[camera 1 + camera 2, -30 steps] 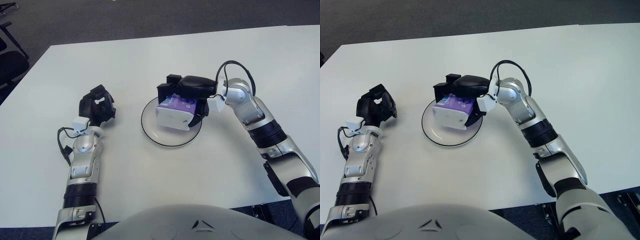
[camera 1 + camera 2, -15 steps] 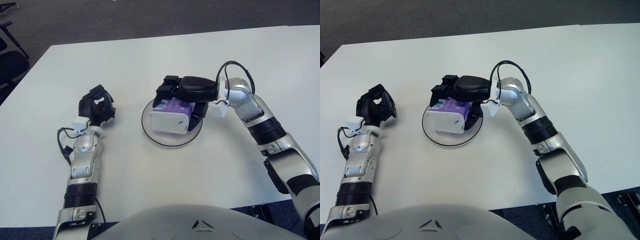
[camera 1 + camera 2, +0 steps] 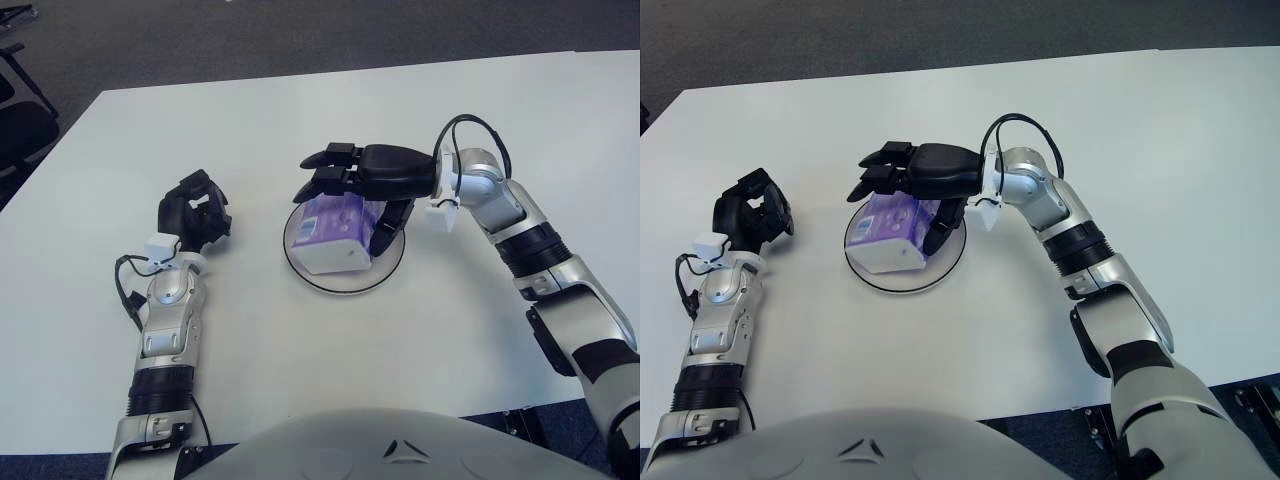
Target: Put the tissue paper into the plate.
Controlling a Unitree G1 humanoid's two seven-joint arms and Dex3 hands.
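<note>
Released tissue paper [image 3: 332, 235], plate [image 3: 340, 283] half-hidden

The right hand [image 3: 365, 180] covers the tissue pack's [image 3: 335, 235] far edge — the plate [image 3: 345, 283] partly hidden.

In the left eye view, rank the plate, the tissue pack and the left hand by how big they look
1. plate
2. tissue pack
3. left hand, which looks close to the pack in size, so that order is unsure.

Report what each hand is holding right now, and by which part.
Nothing is held. The right hand hovers open over the tissue pack, which lies in the plate. The left hand sits empty on the table.
</note>
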